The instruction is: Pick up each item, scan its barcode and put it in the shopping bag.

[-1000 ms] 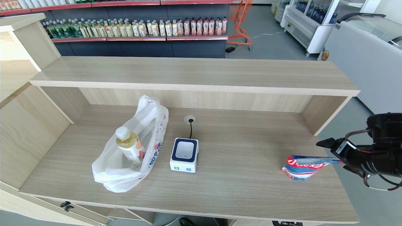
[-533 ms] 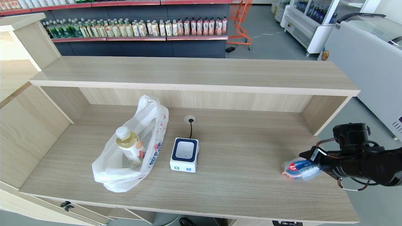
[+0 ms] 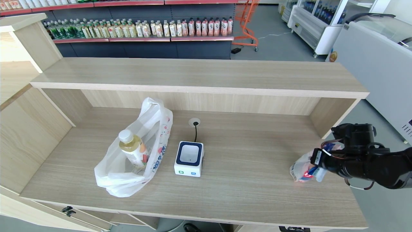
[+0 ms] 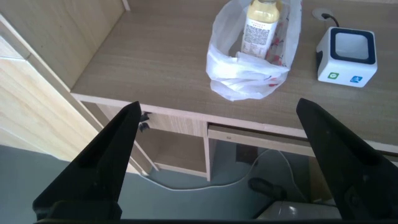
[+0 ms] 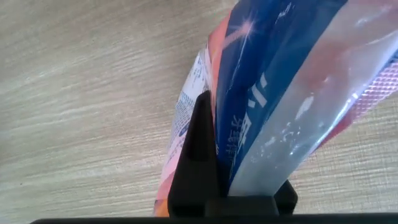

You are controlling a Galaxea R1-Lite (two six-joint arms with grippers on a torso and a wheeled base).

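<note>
A blue, red and white snack pouch (image 3: 302, 167) stands tilted on the counter's right end, with my right gripper (image 3: 317, 162) shut on its edge. In the right wrist view the pouch (image 5: 280, 93) is pinched beside one dark finger (image 5: 199, 155). The white shopping bag (image 3: 135, 158) lies open at the left with a tea bottle (image 3: 131, 149) inside it. To the bag's right stands the white and navy scanner (image 3: 189, 158). My left gripper (image 4: 217, 162) is open and holds nothing; it hangs in front of and above the counter edge, facing the bag (image 4: 249, 65) and scanner (image 4: 346, 55).
The wooden counter (image 3: 244, 180) has a raised back shelf (image 3: 199, 74) and side walls at both ends. A cable runs from the scanner to a hole (image 3: 194, 122). Drawers (image 4: 261, 140) sit under the front edge. Store shelves and freezers stand behind.
My right gripper closed in on the pouch from the right, took hold of it, and has turned it from lying flat to tilted upright. Bag, bottle and scanner stayed put.
</note>
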